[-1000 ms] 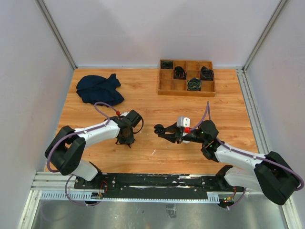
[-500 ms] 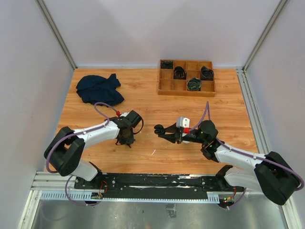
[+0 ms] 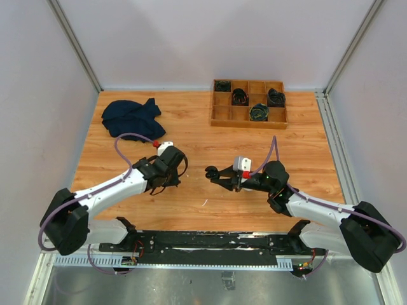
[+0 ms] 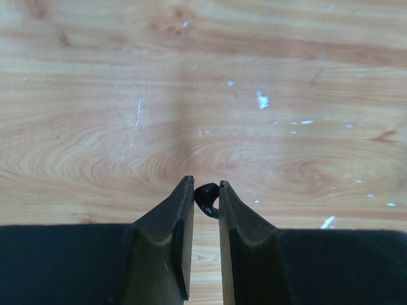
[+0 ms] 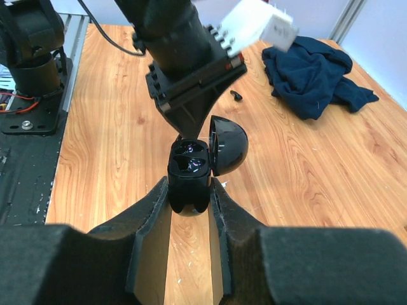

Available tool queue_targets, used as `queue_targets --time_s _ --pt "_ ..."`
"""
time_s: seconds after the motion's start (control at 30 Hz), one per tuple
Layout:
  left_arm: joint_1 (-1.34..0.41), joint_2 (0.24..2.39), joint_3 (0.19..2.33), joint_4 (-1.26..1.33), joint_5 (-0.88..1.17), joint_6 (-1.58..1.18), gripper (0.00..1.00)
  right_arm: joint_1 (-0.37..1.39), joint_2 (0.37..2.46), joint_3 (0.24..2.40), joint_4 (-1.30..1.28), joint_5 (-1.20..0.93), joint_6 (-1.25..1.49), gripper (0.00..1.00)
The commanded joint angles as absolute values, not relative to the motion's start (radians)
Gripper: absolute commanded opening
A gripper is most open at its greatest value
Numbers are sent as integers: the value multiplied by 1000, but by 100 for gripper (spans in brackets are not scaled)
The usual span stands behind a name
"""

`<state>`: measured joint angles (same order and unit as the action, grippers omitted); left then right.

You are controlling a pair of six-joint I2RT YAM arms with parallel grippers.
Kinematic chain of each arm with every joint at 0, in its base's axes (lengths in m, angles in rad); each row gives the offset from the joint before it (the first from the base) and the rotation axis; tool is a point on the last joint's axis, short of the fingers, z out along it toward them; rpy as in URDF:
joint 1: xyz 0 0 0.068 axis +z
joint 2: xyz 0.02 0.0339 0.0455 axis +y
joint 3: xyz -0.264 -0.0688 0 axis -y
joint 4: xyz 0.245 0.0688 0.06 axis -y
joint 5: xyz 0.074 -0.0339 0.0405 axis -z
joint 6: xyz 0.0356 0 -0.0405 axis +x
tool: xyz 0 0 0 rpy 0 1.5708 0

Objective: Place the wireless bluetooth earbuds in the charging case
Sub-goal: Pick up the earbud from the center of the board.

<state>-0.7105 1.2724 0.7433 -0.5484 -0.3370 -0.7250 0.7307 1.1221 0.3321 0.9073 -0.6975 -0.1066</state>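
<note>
- Pinching a black earbud (image 4: 206, 200) at their tips, the left fingers (image 4: 170, 222) are closed on it over the wooden surface (image 4: 203, 95).
- The right fingers (image 5: 149, 222) clamp a black charging case (image 5: 189, 166) by its sides. In the wrist view its lid stands open toward 2 o'clock.
- From above, the case is held near the centre, with the left fingers at its 9 o'clock, apart from it.
- A blue cloth (image 3: 132, 118) lies at 10 o'clock, and a wooden tray (image 3: 249, 122) of coiled cables (image 3: 239, 96) at 1 o'clock.
</note>
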Motion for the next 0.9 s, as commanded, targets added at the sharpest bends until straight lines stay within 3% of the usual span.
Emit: queue_targets --time_s 0.0,0.5,0.87 --pt "-739 1161 730 -459 -423 -664 16 743 1104 367 895 -645 -138 6" --pt "-881 949 750 -166 -512 -385 16 744 1071 394 844 -558 -163 6" --pt "-982 835 694 118 -380 -160 16 742 1068 394 845 -521 -134 6"
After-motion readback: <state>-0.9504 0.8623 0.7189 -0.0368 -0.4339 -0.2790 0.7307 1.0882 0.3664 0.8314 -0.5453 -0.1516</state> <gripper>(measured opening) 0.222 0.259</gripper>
